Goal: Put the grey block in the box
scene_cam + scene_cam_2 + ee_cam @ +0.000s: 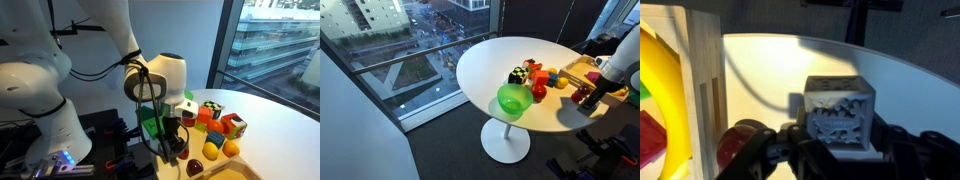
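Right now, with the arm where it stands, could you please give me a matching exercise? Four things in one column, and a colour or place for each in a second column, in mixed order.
Things
1. bowl
2. grey block
3. box
4. table

Descriptions
a. white and round
b. bright green, near the table's edge
c. pale beige, only partly in view
d. close in front of the jaws in the wrist view

Pairs: 1-b, 2-d, 3-c, 4-a

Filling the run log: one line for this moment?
claw straddles grey block | grip unclear | block outside box
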Action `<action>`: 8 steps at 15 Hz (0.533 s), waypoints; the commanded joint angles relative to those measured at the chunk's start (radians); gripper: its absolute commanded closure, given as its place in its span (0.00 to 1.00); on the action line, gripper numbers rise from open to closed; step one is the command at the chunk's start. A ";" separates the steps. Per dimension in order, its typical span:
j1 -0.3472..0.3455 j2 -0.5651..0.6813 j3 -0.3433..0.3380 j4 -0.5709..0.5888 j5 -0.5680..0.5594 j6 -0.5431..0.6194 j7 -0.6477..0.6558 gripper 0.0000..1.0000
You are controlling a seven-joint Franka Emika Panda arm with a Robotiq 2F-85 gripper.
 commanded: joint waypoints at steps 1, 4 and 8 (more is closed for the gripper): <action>-0.002 -0.044 -0.001 0.011 -0.047 -0.052 0.038 0.67; -0.009 -0.089 -0.004 0.031 -0.068 -0.116 0.052 0.70; -0.023 -0.143 -0.001 0.080 -0.067 -0.205 0.070 0.70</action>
